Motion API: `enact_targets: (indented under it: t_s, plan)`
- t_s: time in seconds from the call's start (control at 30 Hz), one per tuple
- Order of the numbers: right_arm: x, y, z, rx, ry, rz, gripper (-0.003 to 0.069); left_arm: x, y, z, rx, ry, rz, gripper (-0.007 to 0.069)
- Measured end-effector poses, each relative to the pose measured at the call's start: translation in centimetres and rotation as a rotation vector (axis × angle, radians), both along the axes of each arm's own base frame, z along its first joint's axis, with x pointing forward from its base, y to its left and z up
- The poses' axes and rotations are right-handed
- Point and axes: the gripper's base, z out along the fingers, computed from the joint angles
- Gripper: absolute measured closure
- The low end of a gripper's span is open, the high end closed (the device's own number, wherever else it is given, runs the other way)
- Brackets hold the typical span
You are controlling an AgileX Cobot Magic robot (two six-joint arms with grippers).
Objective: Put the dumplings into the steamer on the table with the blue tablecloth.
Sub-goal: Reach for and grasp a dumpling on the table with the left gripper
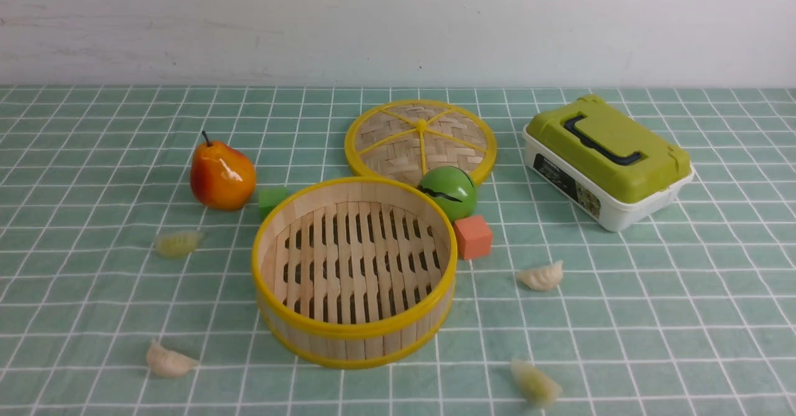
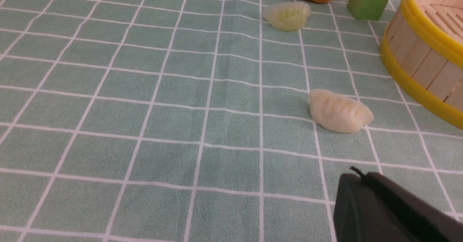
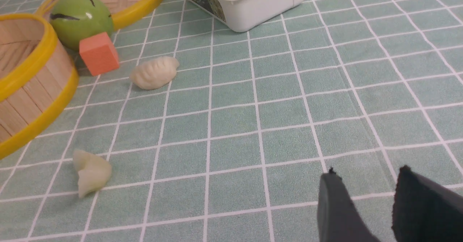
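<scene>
A staged tabletop test set-up, lab-like rather than a real kitchen, is indicated. A bare white wall (image 1: 398, 24) is seen behind a table (image 1: 684, 316) clad in teal grid cloth. Props are scattered around a bamboo steamer (image 1: 354, 335): glossy toy pear (image 1: 222, 176) at 10 o'clock, woven lid (image 1: 398, 148) at 1, green-lidded plastic box (image 1: 606, 161) at 2.

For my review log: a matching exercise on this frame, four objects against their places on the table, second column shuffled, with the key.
1. pear
2. orange cube
3. woven lid
4. green-lidded box

A. lying flat behind the steamer
B. farthest to the right
C. beside the green cube
D. just in front of the green ball

Pairs: 1-C, 2-D, 3-A, 4-B
</scene>
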Motion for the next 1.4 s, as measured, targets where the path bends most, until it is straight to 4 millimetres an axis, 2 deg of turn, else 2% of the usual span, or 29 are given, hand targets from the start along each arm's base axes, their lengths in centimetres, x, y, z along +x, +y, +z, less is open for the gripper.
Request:
enact_targets:
  t_s: [0.87,1.03,1.23,1.27,1.3,1.33,1.4]
  plan:
    - [0.0,0.0,0.0,0.0,0.0,0.0,0.0419,0.1,0.0,0.2,0.01,-0.025,0.001,0.0617]
    - [0.0,-0.1,0.1,-0.025,-0.009,-0.002,0.0419,0.3,0.1,0.9,0.012,-0.101,0.003,0.061]
    - [0.3,-0.3,0.5,-0.103,-0.098,-0.008,0.0419,0.5,0.1,2.4,0.017,-0.268,0.008,0.0606]
    - [0.4,-0.3,1.4,-0.145,-0.197,-0.007,0.0419,0.5,0.1,3.2,0.02,-0.364,0.01,0.0603]
    - [0.4,-0.4,1.4,-0.151,-0.197,-0.007,0.0419,0.5,0.1,3.2,0.02,-0.364,0.01,0.0603]
    - [0.5,-0.3,2.4,-0.187,-0.303,-0.001,0.0419,0.5,0.1,3.9,0.022,-0.443,0.013,0.0601]
    - [0.5,-0.2,3.1,-0.208,-0.391,0.006,0.0419,0.3,0.1,4.7,0.024,-0.527,0.015,0.0599]
